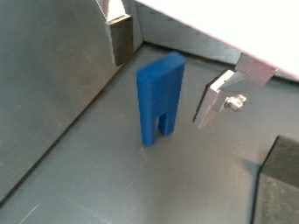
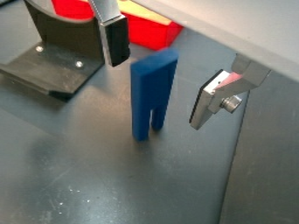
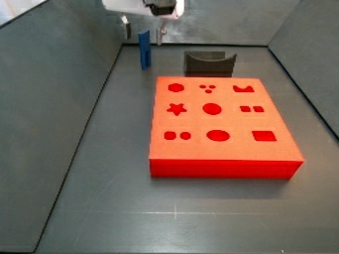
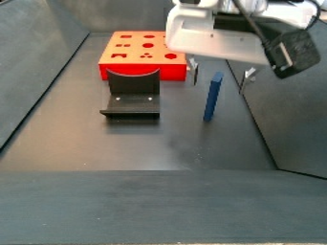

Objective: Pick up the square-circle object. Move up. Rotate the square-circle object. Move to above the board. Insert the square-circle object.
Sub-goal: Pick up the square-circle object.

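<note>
Blue peg (image 2: 153, 94) stands upright on the grey floor (image 2: 105, 166), between my spread fingers (image 2: 115, 41), untouched. My gripper (image 2: 163, 70) sits upper centre; red board (image 3: 219, 127) lies well apart.

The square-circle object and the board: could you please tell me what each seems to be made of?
The square-circle object, standing upright between the open hand's fingers, looks like matte blue plastic: uniform colour, crisp edges. The board looks like matte red-orange plastic or foam.

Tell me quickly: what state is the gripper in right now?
Gripper: open, fingers either side of the upright square-circle object, touching neither side; holding nothing yet.
</note>
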